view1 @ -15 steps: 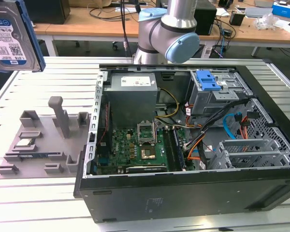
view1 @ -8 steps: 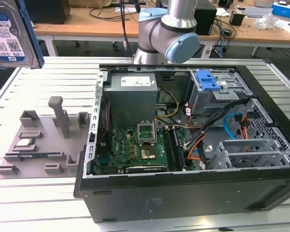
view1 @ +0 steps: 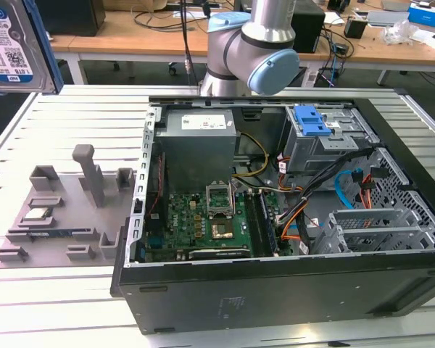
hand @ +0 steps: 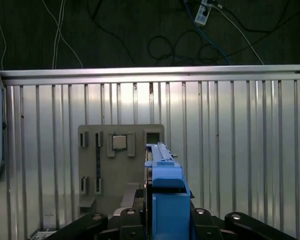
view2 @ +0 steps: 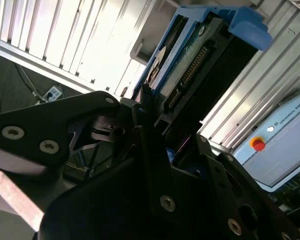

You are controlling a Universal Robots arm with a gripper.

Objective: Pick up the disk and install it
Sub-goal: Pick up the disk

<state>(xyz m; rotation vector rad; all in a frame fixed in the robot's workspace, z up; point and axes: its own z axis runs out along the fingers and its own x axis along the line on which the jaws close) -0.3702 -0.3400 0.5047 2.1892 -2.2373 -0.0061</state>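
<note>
The disk point(view1: 13, 45), a silver hard drive with a white-and-blue label and blue side rails, hangs high at the exterior view's far left, above the slatted table. In the second wrist view the disk point(view2: 197, 65) shows its connector edge and blue carrier, clamped between the black fingers point(view2: 149, 131). In the first wrist view I see the disk point(hand: 165, 190) edge-on, standing up from my gripper point(hand: 165, 222), which is shut on it. It is held above the grey fixture plate point(hand: 121, 170).
The open computer case point(view1: 275, 293) lies on the table, with a blue-latched grey drive cage point(view1: 313, 123), a second cage point(view1: 370, 226), the motherboard point(view1: 203, 221) and cables inside. The grey fixture plate point(view1: 58, 217) carries a small silver chip point(view1: 35, 214). The arm base point(view1: 250, 47) stands behind the case.
</note>
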